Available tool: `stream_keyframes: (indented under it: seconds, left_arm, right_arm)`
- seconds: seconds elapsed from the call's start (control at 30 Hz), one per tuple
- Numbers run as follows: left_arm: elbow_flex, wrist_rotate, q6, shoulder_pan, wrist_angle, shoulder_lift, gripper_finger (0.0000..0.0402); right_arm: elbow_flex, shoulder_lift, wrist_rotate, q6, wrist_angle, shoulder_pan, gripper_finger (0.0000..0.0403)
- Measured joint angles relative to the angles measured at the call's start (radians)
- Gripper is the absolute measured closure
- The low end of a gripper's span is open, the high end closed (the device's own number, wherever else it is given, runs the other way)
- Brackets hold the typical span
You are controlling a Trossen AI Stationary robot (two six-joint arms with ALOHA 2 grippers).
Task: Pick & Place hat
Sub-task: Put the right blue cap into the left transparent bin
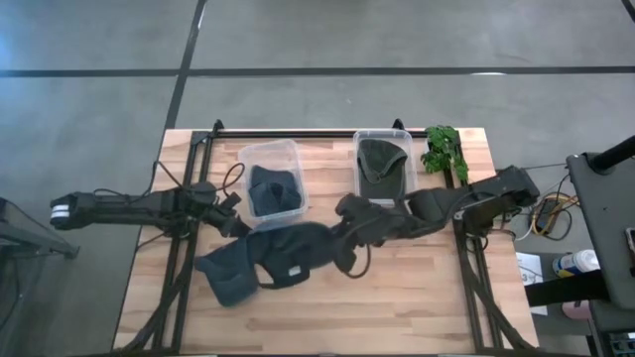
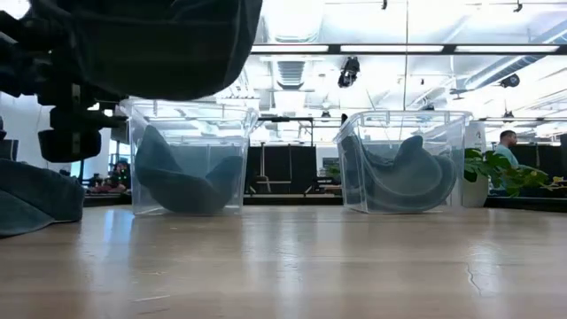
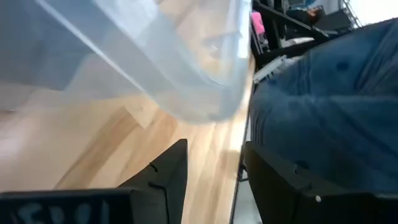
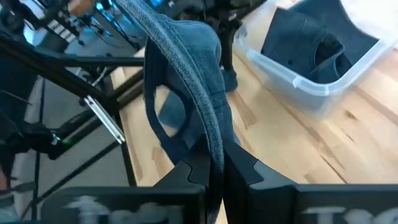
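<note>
The right pincer (image 4: 214, 171) is clamped tight on the thin edge of a blue denim hat (image 4: 186, 81), the cloth standing up between its two dark fingers (image 4: 245, 171). From above, this right pincer (image 1: 342, 230) sits near the middle of the worktop (image 1: 397, 307), and the hat (image 1: 263, 263) spreads from it toward 9 o'clock, another hat lying on the wood at 8 o'clock. In the low view the hat (image 2: 168, 44) hangs lifted above the wood, and the other hat shows at the 9 o'clock edge, lying on the wood.

At 12 o'clock from the hat stands a clear bin (image 1: 272, 178) with another dark blue hat (image 1: 274, 190) in it. A second clear bin (image 1: 383, 164) at 1 o'clock holds a grey-green hat (image 1: 381, 161). Just beside that bin, toward 3 o'clock, lies a green plant sprig (image 1: 445, 151).

The left pincer (image 1: 230, 213) waits at 9 o'clock, next to the first bin, its fingers (image 3: 165, 180) apart with nothing between them.
</note>
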Motion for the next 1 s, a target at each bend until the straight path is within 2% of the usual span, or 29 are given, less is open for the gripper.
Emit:
stream_keyframes:
  seconds: [0.17,0.33,0.43,0.53,0.63,0.83,1.0]
  left_arm:
    - [0.0,-0.015,-0.007,-0.021,-0.005,0.001,0.0248]
    - [0.022,-0.081,-0.031,-0.046,0.008,0.0,0.0248]
    - [0.048,-0.133,-0.037,-0.063,0.073,0.001,0.0248]
    - [0.088,-0.158,-0.036,-0.081,0.142,0.004,0.0248]
    - [0.142,-0.175,-0.021,-0.097,0.134,0.013,0.0248]
    - [0.233,-0.235,0.03,-0.121,-0.03,0.041,0.0248]
    - [0.254,-0.268,0.031,-0.122,-0.208,0.063,0.0248]
  right_arm:
    - [-0.001,-0.036,0.05,0.041,0.02,0.001,0.039]
    - [0.0,-0.035,0.1,0.049,0.141,-0.006,0.039]
    - [0.001,-0.001,0.103,0.056,0.217,-0.015,0.039]
    - [0.001,0.051,0.119,0.077,0.215,-0.026,0.039]
    - [-0.002,0.094,0.149,0.1,0.199,-0.04,0.039]
    - [-0.001,0.117,0.219,0.115,0.213,-0.059,0.039]
    - [-0.001,0.112,0.309,0.12,0.208,-0.061,0.039]
